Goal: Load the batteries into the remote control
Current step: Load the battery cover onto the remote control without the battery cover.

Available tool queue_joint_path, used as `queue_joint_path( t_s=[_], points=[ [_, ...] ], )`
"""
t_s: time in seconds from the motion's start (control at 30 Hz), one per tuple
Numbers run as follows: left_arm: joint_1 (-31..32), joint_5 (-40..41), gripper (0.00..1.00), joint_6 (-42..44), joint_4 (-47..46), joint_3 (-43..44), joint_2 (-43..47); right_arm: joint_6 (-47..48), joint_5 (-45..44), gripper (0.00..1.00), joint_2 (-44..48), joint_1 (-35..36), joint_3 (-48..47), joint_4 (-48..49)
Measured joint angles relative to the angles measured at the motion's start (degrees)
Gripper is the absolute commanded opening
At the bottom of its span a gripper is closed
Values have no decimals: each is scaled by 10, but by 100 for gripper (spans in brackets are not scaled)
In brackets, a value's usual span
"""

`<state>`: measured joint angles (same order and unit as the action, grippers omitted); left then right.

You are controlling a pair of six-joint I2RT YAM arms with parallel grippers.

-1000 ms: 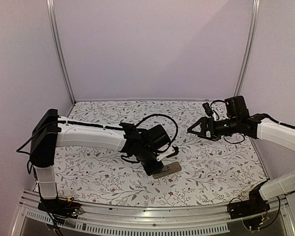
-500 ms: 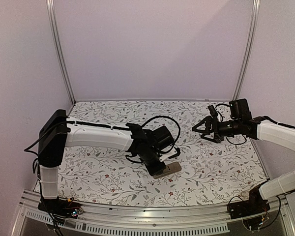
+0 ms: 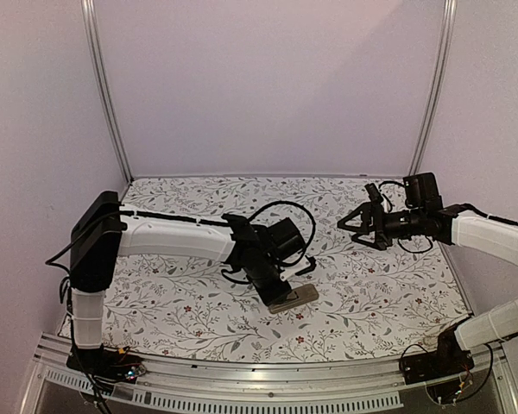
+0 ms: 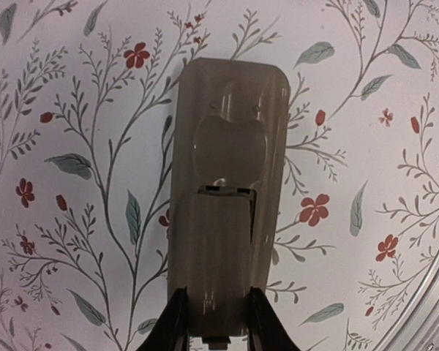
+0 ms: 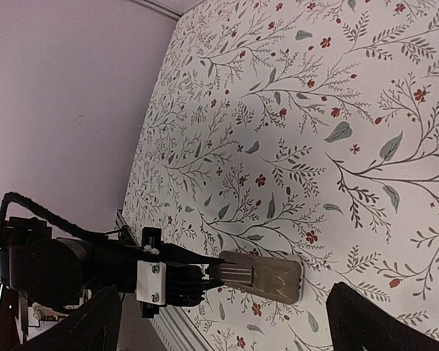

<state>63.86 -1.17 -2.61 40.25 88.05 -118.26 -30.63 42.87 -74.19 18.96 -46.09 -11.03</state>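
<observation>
Remote control (image 4: pixel 230 117) back-up, left end effector (image 4: pixel 218 294) at one end

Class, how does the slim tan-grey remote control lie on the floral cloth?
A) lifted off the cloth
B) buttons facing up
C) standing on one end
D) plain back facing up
D: the slim tan-grey remote control lies flat with its plain back up and no buttons showing.

Soft even purplish light, faint shadows, no glare, overhead view grainy, wrist views sharper
</observation>
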Motion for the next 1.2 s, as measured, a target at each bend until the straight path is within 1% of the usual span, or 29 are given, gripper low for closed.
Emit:
queue_joint_path(
  t_s=[1.2],
  points=[
    [0,-12,1,0,0,2,-2,-3,19,99,-13,-3,4,21]
  ],
)
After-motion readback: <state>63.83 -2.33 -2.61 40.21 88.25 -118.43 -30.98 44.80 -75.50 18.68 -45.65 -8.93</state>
